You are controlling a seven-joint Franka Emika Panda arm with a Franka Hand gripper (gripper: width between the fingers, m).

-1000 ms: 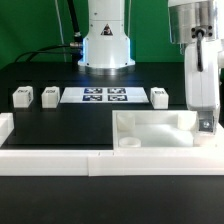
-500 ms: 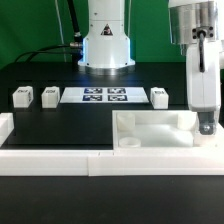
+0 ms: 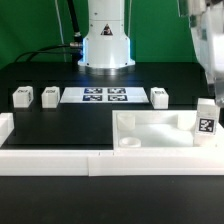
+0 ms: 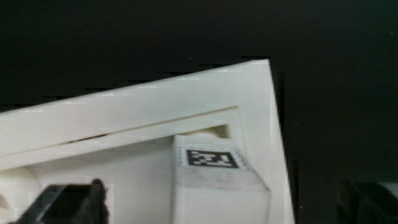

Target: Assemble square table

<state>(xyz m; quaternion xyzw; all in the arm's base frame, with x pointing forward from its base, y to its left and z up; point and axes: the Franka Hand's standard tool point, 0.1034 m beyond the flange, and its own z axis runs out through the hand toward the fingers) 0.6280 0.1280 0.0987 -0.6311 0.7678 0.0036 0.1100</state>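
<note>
White arm (image 3: 206, 45) above upright leg block (image 3: 206, 122)

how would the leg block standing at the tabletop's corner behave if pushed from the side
The leg block stands taller than wide, so a side push would probably tip it unless it is seated in the tabletop, which I cannot tell. It looks like rigid plastic: likely stiff and light. Flat faces: unlikely to roll.
</note>
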